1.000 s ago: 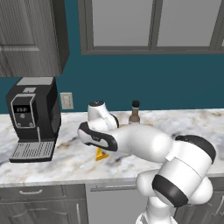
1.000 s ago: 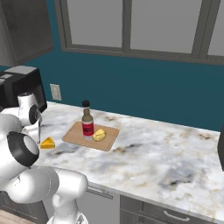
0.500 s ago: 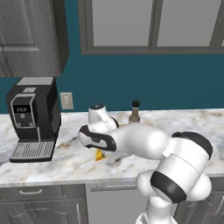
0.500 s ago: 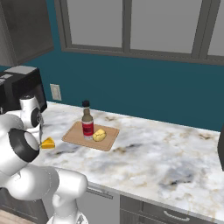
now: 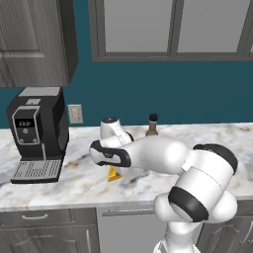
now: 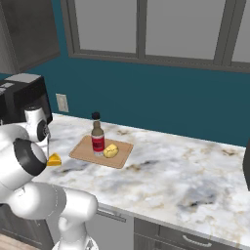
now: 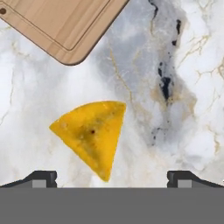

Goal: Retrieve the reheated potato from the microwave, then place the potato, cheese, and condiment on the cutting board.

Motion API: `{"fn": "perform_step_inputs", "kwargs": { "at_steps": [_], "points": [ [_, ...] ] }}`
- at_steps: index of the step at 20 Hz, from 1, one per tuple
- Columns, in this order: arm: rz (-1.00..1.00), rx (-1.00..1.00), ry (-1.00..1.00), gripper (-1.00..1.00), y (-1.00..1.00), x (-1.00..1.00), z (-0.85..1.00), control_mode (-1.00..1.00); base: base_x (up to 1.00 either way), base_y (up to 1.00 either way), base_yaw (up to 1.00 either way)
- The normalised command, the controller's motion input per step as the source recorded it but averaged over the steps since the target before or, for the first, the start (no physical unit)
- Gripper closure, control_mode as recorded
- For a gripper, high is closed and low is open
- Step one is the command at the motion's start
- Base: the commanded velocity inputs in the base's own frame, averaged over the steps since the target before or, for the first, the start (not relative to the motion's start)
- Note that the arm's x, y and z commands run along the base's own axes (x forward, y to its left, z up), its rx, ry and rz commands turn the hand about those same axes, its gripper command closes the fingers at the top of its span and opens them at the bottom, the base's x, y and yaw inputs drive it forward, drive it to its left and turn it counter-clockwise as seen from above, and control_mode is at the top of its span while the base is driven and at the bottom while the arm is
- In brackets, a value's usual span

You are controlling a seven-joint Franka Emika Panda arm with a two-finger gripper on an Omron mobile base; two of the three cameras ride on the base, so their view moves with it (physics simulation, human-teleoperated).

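The cheese (image 7: 91, 135), a yellow-orange wedge, lies on the marble counter just ahead of my gripper (image 7: 113, 179). The gripper is open, with its fingertips (image 7: 41, 178) spread wider than the wedge and nothing between them. The cheese (image 5: 114, 174) peeks out below my arm, and it also lies left of the board (image 6: 53, 159). The cutting board (image 6: 122, 155) carries the condiment bottle (image 6: 97, 139) upright and the pale potato (image 6: 111, 151) beside it. A corner of the cutting board (image 7: 61, 26) shows beyond the cheese. The microwave is out of view.
A black-and-silver coffee machine (image 5: 37, 133) stands at the left end of the counter by a wall outlet (image 5: 75, 113). The counter's front edge (image 5: 74, 203) runs close to the cheese. Bare marble (image 6: 185, 176) stretches to the right of the board.
My gripper has shifted slightly right and lower toward the cheese. The jaws stay open, and the board, bottle and potato have not moved.
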Motion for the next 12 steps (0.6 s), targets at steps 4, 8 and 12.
{"fn": "perform_step_inputs", "kwargs": {
  "at_steps": [4,8,12],
  "points": [
    [0.10,0.00,0.00,-1.00,0.00,0.03,-0.17,-1.00,0.00,0.00,0.00],
    [0.10,0.00,0.00,-1.00,-0.01,0.02,-0.21,-1.00,0.00,0.00,0.00],
    [0.07,0.00,0.00,-1.00,-0.02,0.04,-0.15,-1.00,0.00,0.00,0.00]
  ]
}}
